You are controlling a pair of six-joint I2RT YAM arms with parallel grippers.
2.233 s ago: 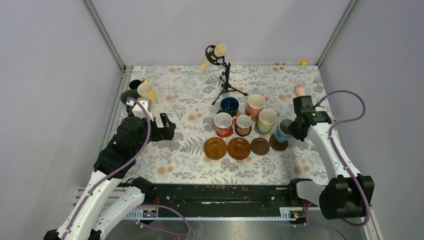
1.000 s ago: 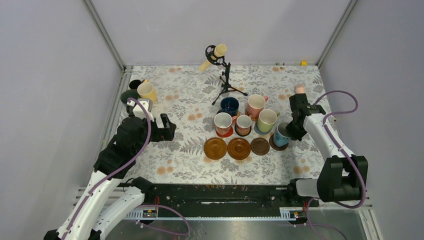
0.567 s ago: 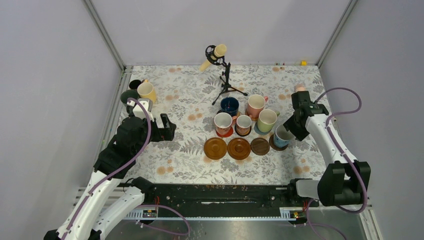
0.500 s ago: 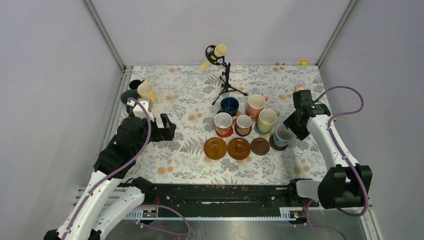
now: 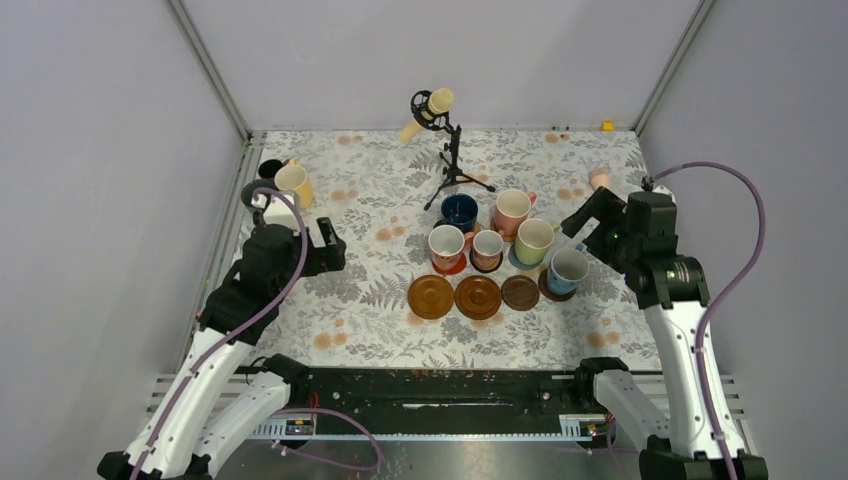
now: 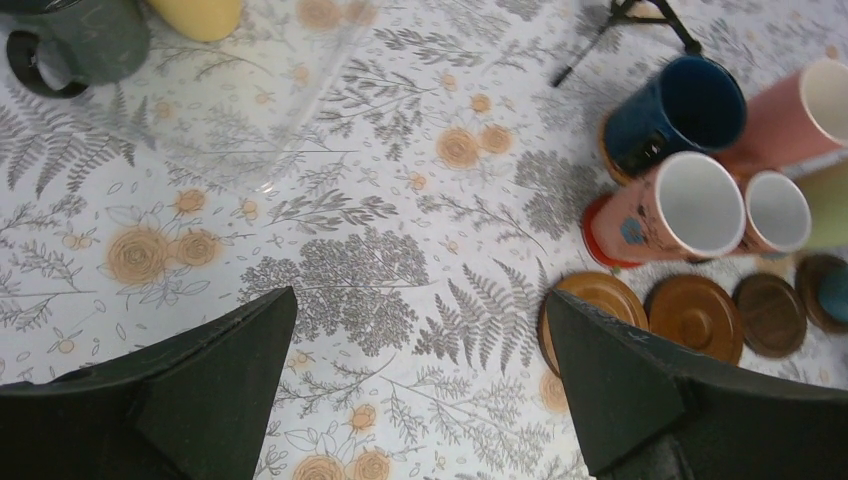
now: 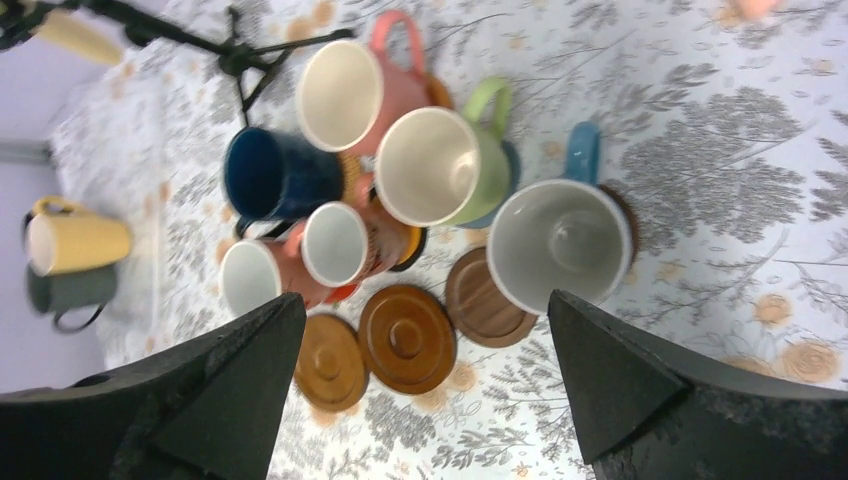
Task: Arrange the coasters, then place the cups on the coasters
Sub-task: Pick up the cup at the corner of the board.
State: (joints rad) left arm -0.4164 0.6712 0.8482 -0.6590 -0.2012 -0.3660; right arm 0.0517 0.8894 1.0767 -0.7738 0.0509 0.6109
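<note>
A light blue cup (image 5: 568, 270) (image 7: 558, 245) stands upright on a dark brown coaster (image 5: 553, 291) at the right end of the row. My right gripper (image 5: 592, 235) (image 7: 425, 298) hovers open just right of it, holding nothing. Three bare wooden coasters (image 5: 431, 297) (image 5: 478, 297) (image 5: 520, 292) lie in front of the cluster. Navy (image 5: 459, 212), pink (image 5: 512, 211), pale green (image 5: 533, 241) and two smaller pinkish cups (image 5: 446, 246) (image 5: 487, 248) stand on coasters behind. My left gripper (image 5: 335, 252) (image 6: 420, 293) is open over bare cloth at the left. Yellow (image 5: 293, 184), dark green (image 6: 85, 40) and black (image 5: 270, 169) cups stand at the far left.
A cream microphone (image 5: 428, 110) on a black tripod stand (image 5: 455, 170) is at the back centre. A pink cylindrical handle (image 5: 600, 179) lies at the back right. The metal frame rails (image 5: 225, 240) border the floral cloth.
My right gripper has opened, let go of the light blue cup, and drawn back up and to the right. The cup now stands on the dark coaster. The left arm has shifted only slightly.
</note>
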